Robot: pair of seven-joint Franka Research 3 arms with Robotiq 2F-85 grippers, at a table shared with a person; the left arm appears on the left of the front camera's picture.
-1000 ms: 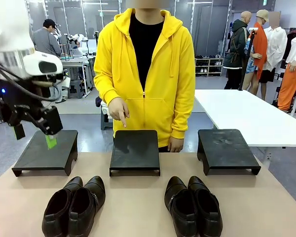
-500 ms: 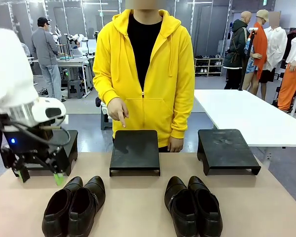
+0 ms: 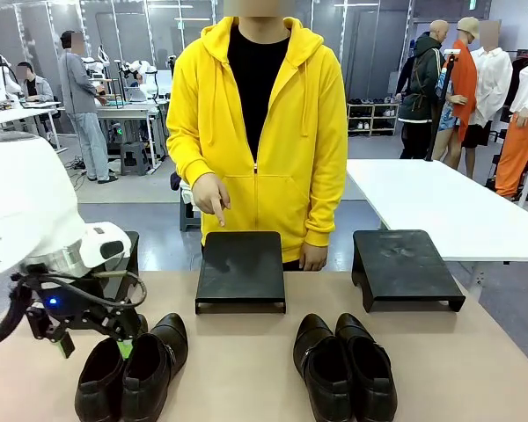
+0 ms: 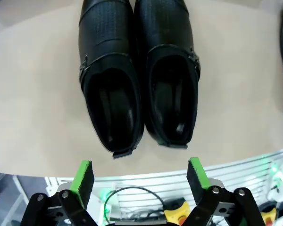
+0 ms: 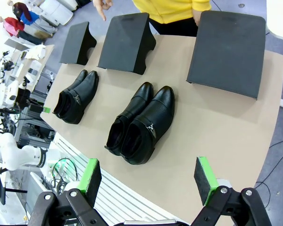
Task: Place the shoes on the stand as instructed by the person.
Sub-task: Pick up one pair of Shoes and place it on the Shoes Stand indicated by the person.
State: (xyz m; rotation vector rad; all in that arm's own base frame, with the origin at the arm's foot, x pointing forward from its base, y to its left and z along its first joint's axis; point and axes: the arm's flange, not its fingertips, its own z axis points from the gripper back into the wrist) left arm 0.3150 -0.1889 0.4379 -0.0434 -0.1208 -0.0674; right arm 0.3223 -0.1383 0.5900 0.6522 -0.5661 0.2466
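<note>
Tan table (image 3: 246, 378), front edge: left gripper (image 4: 141, 172), spread wide and empty, hovers at the left shoes (image 3: 141, 369), its arm hiding most of the left stand (image 5: 78, 42). Person's hand (image 3: 211, 195) points at the middle stand (image 3: 241, 268). Right shoes (image 3: 343, 365) have their heels cut off. Right gripper (image 5: 148, 176) is spread too, empty.

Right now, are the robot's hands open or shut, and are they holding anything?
Left gripper: jaws open, holding nothing, right by a pair of shoes.
Right gripper: jaws open, holding nothing.

Two pairs of shoes (image 5: 137, 123) beside three black stands (image 5: 125, 42)
</note>
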